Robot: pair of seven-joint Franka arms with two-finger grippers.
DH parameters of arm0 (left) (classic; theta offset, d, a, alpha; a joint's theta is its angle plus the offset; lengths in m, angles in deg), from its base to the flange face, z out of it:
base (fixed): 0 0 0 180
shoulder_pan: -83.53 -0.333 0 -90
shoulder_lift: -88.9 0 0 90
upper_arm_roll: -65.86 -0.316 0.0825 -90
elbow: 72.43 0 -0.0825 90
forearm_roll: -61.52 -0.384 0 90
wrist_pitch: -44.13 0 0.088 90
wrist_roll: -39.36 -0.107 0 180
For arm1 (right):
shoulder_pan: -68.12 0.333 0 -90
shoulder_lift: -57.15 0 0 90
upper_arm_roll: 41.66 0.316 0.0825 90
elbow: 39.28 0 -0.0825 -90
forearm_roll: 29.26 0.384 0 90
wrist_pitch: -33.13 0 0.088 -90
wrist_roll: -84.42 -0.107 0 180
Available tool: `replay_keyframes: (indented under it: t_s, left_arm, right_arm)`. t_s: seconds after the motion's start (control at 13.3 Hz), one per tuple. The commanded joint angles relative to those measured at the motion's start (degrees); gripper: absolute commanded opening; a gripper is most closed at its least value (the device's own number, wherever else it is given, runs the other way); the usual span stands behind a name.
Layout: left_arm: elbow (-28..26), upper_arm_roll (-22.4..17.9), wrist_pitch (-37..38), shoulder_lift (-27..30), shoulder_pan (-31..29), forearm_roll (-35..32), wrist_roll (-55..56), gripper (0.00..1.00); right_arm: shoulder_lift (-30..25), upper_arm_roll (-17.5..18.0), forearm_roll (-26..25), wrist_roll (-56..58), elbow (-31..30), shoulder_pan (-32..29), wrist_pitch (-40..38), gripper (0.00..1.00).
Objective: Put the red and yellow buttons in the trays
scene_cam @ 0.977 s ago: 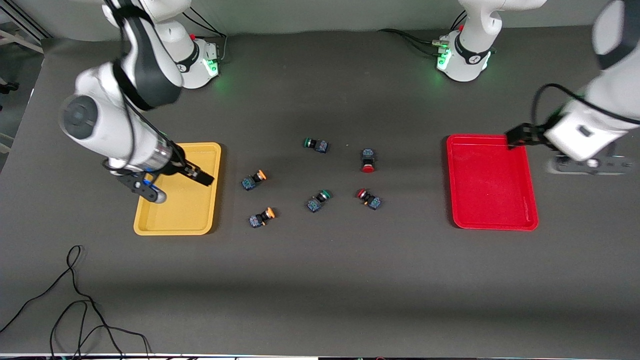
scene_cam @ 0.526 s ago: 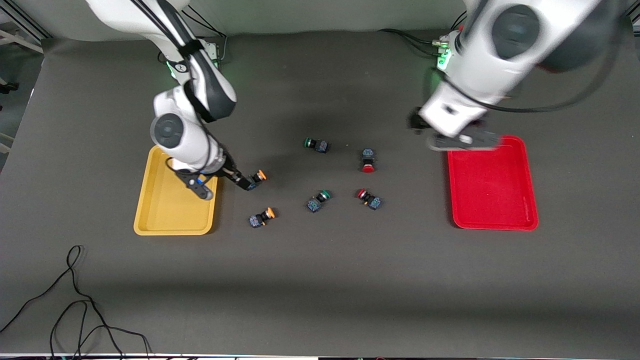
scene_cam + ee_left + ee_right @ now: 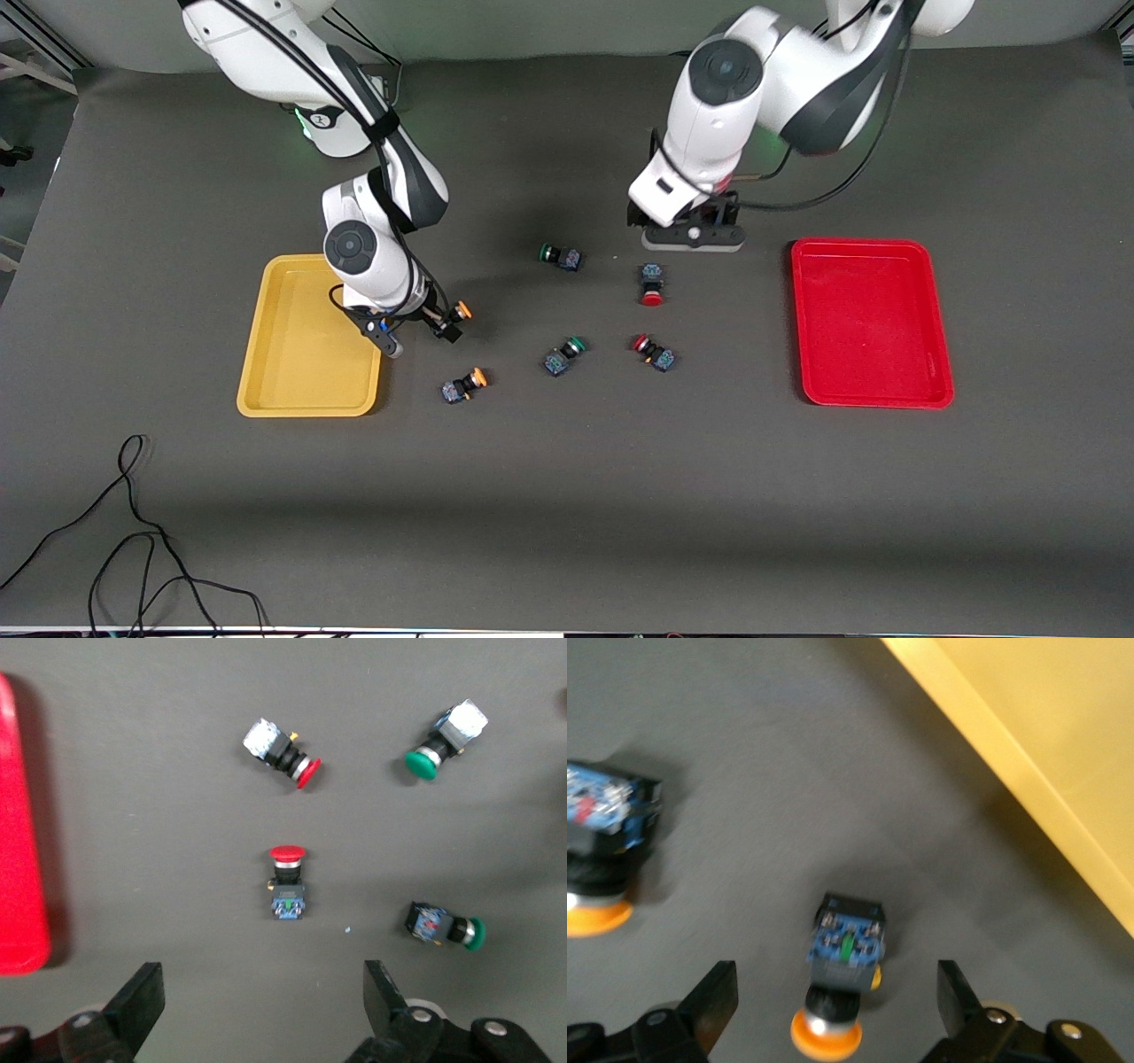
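Front view: right gripper [image 3: 440, 321] is held spread over an orange-capped button [image 3: 454, 313] beside the yellow tray [image 3: 306, 390]; a second orange-capped button [image 3: 464, 385] lies at its 6 o'clock. Left gripper [image 3: 694, 232] is held over the table, at 1 o'clock of a red-capped button [image 3: 652, 285]; a second red-capped button [image 3: 654, 352] lies nearer the camera; the red tray [image 3: 873, 390] is seen at the left arm's end.

Left wrist view: fingers [image 3: 142, 1005] are spread wide around nothing.

Right wrist view: fingers [image 3: 718, 1001] are spread either side of the orange cap.

Two green-capped switches lie before me: one green switch [image 3: 561, 256] farther from the front camera, another green-capped switch [image 3: 564, 354] nearer. A black cable [image 3: 133, 532] curls at the table's [image 3: 567, 496] near edge.

Even overhead light, soft shadows under arms, right wrist view blurred.
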Motion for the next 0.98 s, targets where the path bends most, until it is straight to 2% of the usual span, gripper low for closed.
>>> replay_keyframes:
  t_s: [0.0,0.23,0.3,0.53,0.6,0.75,0.83,0.9]
  left_arm:
    - [-3.8,-1.0,-8.3,-5.2,2.6,0.2,1.1,1.0]
    - [-5.6,-1.0,-15.3,-11.6,2.6,-0.4,1.0,1.0]
    - [-6.8,-1.0,-18.1,-13.5,2.6,-0.5,1.0,1.0]
    - [-7.2,-1.0,-23.3,-18.5,2.6,-0.4,0.9,0.99]
    - [-7.2,-1.0,-24.3,-19.5,2.6,-0.4,1.1,0.97]
    - [-7.1,-1.0,-23.2,-19.6,2.7,-0.4,1.2,0.91]
    - [-6.9,-0.9,-23.2,-19.5,2.8,-0.4,2.2,0.85]
    - [-6.8,-0.9,-23.4,-19.6,3.5,-0.4,3.9,0.74]
  right_arm:
    - [1.9,0.0,1.1,-0.9,0.3,0.3,2.8,1.0]
    - [3.0,0.1,2.2,-0.9,0.2,0.8,4.6,0.97]
    - [3.0,0.1,2.5,-0.8,0.2,0.8,4.7,0.89]
    - [3.0,0.4,2.6,-0.4,0.2,0.9,4.7,0.31]
    - [3.0,0.4,2.6,-0.3,0.2,0.9,4.7,0.2]
    - [2.4,0.4,2.6,-0.3,0.2,0.9,4.0,0.08]
    - [1.3,0.4,2.7,-0.4,0.2,0.9,2.8,0.05]
    - [-0.5,0.3,2.7,-0.3,0.2,0.9,-0.2,0.04]
